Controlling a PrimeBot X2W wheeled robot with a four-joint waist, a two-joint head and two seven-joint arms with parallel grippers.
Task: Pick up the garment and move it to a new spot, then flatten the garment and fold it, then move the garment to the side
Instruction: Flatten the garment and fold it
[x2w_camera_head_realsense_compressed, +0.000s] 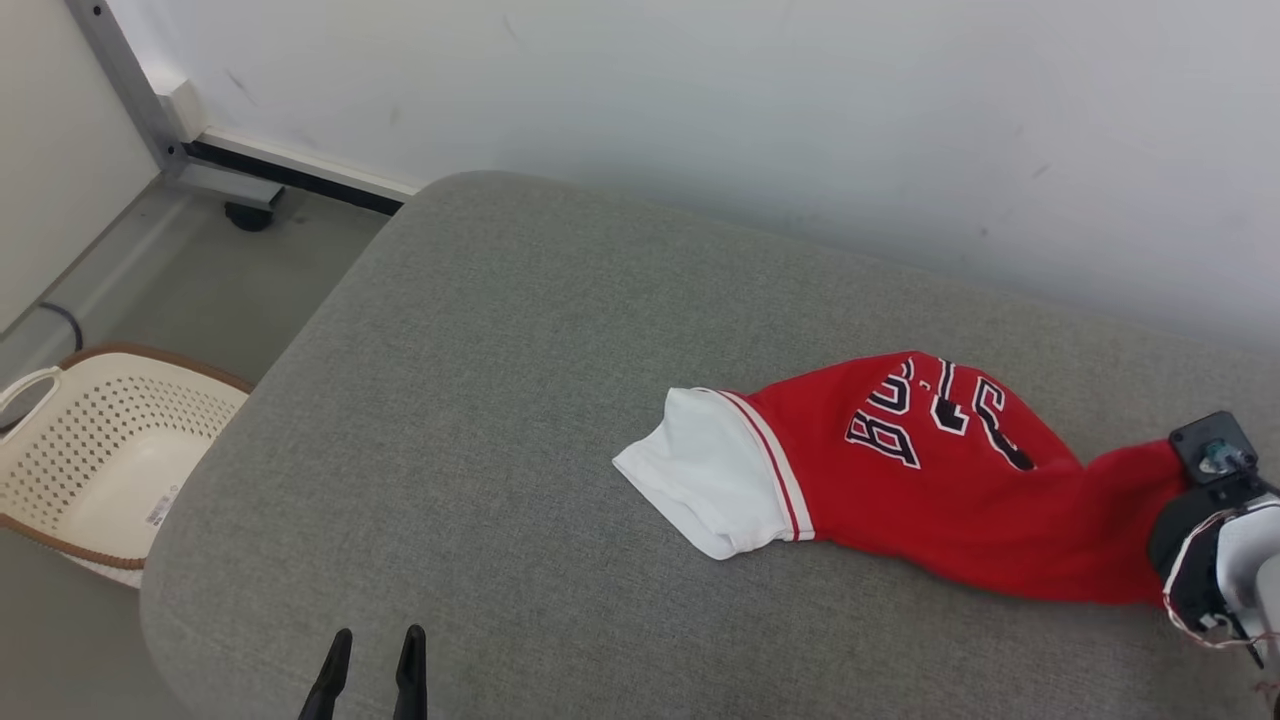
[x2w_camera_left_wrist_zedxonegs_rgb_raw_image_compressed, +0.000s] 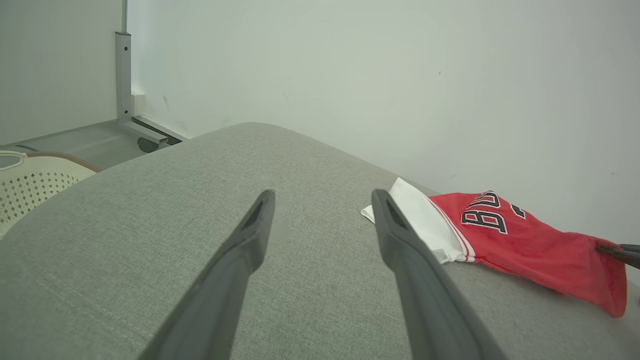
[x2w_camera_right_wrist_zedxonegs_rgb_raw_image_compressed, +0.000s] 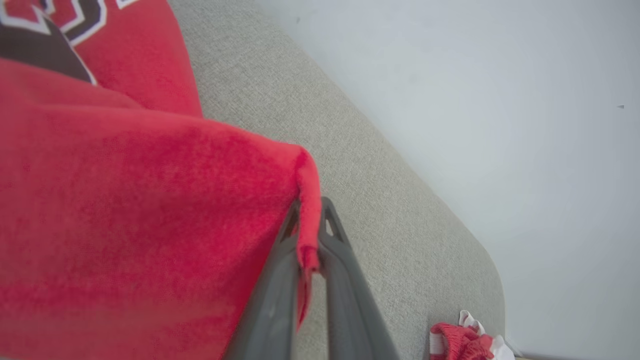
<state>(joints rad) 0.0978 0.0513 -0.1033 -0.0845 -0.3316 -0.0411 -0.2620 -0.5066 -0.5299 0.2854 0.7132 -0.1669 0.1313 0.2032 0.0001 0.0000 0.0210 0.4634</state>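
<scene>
The garment (x2w_camera_head_realsense_compressed: 940, 480) is a red jersey with black-and-white lettering and a white part at its left end. It lies stretched across the right half of the grey cushion (x2w_camera_head_realsense_compressed: 480, 400). My right gripper (x2w_camera_right_wrist_zedxonegs_rgb_raw_image_compressed: 311, 210) is shut on the garment's (x2w_camera_right_wrist_zedxonegs_rgb_raw_image_compressed: 125, 200) red right edge, with a fold of cloth pinched between its fingers. In the head view the right wrist (x2w_camera_head_realsense_compressed: 1215, 540) sits at the garment's far right end. My left gripper (x2w_camera_head_realsense_compressed: 378, 645) hovers open near the cushion's front edge, left of the garment (x2w_camera_left_wrist_zedxonegs_rgb_raw_image_compressed: 525, 240), with nothing between its fingers (x2w_camera_left_wrist_zedxonegs_rgb_raw_image_compressed: 250, 235).
A cream perforated basket (x2w_camera_head_realsense_compressed: 90, 470) stands on the floor left of the cushion. A white wall runs close behind the cushion, with a grey metal frame (x2w_camera_head_realsense_compressed: 190, 150) at its left. A small red-and-white cloth (x2w_camera_right_wrist_zedxonegs_rgb_raw_image_compressed: 467, 342) lies on the cushion's far right end.
</scene>
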